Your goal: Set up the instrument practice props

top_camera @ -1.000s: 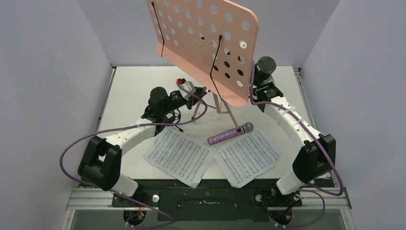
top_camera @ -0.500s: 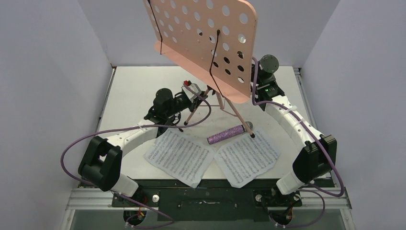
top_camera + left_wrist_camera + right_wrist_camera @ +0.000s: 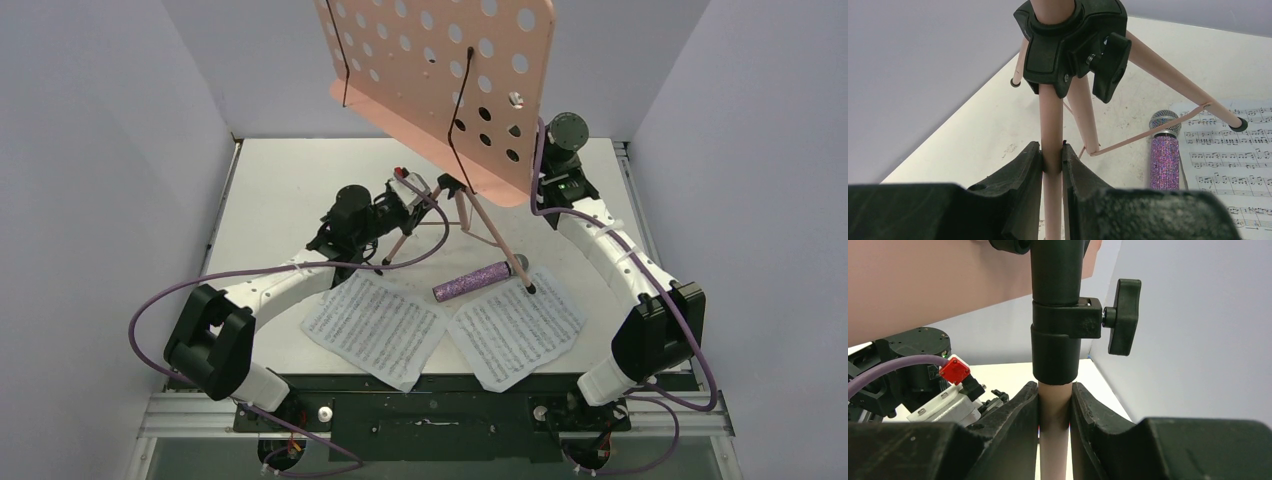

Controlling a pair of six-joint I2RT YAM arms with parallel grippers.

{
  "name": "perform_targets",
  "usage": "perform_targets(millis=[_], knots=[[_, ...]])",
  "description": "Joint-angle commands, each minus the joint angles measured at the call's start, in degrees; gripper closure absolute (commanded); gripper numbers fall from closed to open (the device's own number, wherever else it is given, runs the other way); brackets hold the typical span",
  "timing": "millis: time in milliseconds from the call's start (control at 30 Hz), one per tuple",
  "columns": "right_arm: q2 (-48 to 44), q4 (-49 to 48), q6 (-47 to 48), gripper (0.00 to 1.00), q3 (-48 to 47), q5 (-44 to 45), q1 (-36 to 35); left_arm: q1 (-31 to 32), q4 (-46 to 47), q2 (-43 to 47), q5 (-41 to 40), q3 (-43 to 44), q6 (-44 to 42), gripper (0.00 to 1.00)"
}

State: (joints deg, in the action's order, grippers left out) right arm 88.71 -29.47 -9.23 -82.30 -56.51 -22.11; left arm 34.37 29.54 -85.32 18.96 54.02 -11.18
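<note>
Both hands are clenched on the music stand [image 3: 415, 120], left hand [image 3: 1052, 159] low, right hand [image 3: 1054, 402] higher. Since a second ago it is brought upright, a foot set beside the microphone [image 3: 478, 281]; release is judged near.

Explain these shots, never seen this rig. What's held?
Two robot arms, bolted at the table's near edge. One camera looks down from behind them; the other two sit on the wrists. On the white table lie two white sheet-music pages and a purple glitter microphone with silver head. Both arms hold the pink perforated music stand with tripod legs: the left end effector is shut on a tube below the black leg hub, the right end effector on the pole under the black knob clamp.
</note>
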Motion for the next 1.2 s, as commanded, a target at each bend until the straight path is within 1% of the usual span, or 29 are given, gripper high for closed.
perform_targets(millis=[0, 367, 500, 833, 1033, 1167], knots=[[-6.71, -15.48, 0.51, 0.95, -5.01, 5.77, 1.64, 0.38, -0.71, 1.53, -1.98, 4.1, 0.72, 1.0], [-7.06, -15.58, 0.19, 0.95, -6.43, 5.98, 3.01, 2.29, -3.47, -0.42, -3.23, 6.62, -0.73, 1.0], [-6.81, -16.08, -0.25, 0.95, -7.7, 6.23, 3.6, 3.41, -6.29, -1.31, -3.25, 8.46, -3.08, 1.0], [-6.51, -18.26, -2.56, 0.95, -9.01, 6.41, 6.14, 4.19, -8.03, -1.69, -2.51, 8.87, -6.15, 1.0], [-6.15, -19.83, -3.77, 0.95, -9.28, 6.55, 7.86, 5.03, -10.24, -2.54, -3.59, 10.2, -7.62, 1.0], [-5.44, -21.35, -4.78, 0.95, -8.9, 6.33, 8.9, 5.72, -11.04, -3.37, -6.11, 11.66, -7.4, 1.0]])
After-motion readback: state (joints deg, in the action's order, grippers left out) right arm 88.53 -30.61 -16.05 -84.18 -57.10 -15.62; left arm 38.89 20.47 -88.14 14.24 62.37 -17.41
